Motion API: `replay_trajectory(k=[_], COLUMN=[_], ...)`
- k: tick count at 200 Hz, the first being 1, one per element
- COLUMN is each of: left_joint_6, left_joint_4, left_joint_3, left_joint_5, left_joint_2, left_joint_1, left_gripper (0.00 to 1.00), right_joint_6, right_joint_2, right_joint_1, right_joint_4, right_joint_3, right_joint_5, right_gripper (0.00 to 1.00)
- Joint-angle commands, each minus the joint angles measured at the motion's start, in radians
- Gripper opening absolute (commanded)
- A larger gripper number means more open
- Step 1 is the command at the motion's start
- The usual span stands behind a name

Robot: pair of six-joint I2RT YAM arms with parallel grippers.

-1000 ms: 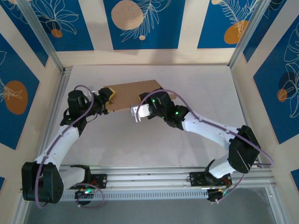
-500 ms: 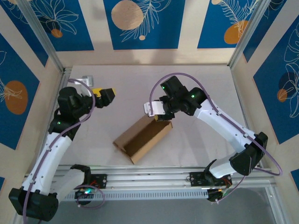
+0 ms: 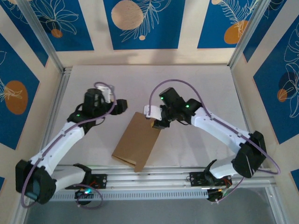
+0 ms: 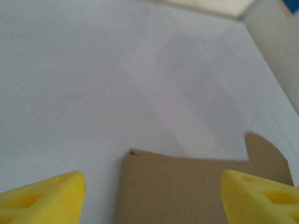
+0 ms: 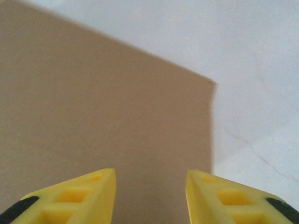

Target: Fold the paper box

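Observation:
The paper box (image 3: 139, 140) is a plain brown cardboard piece lying on the white table near its front edge, long side running towards me. My left gripper (image 3: 123, 106) hovers just beyond its far left corner. In the left wrist view, that gripper (image 4: 154, 200) is open, its yellow fingertips (image 4: 46, 198) far apart with cardboard (image 4: 196, 186) below them. My right gripper (image 3: 157, 123) is over the box's far right corner. The right wrist view shows this gripper (image 5: 149, 196) open above the brown face (image 5: 93, 107), with nothing between its fingers.
An aluminium rail (image 3: 149, 179) runs along the near edge by the arm bases. Metal frame posts (image 3: 44, 39) and blue-patterned walls close in the left, right and far sides. Bare white table (image 3: 201, 84) lies beyond the box.
The box left the far middle, where both grippers had it, and now lies flatter near the front edge. The left gripper swung right towards it and the right gripper came down over its far edge.

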Motion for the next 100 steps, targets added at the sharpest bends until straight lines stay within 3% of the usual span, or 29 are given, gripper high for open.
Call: replay_trajectory(k=[1,21,56,100], left_joint_6=[-0.024,-0.029,0.009,0.057], left_joint_4=[-0.1,-0.082,-0.085,-0.004], left_joint_3=[-0.007,-0.041,-0.022,0.031], left_joint_5=[0.03,-0.005,-0.166,-0.313], left_joint_2=[0.041,0.059,0.229,0.435], left_joint_1=[-0.086,-0.206,-0.364,-0.389], left_gripper=[0.66,0.57,0.54,0.53], right_joint_6=[0.362,0.517,0.777,0.959], right_joint_2=[-0.109,-0.181,-0.287,-0.261], right_joint_1=[-0.044,-0.084,-0.196,-0.251], right_joint_4=[0.161,0.172,0.266,0.169], right_joint_3=[0.003,-0.023,-0.135,-0.155], right_joint_5=[0.049,0.125,0.064,0.161], right_gripper=[0.37,0.28,0.07,0.11])
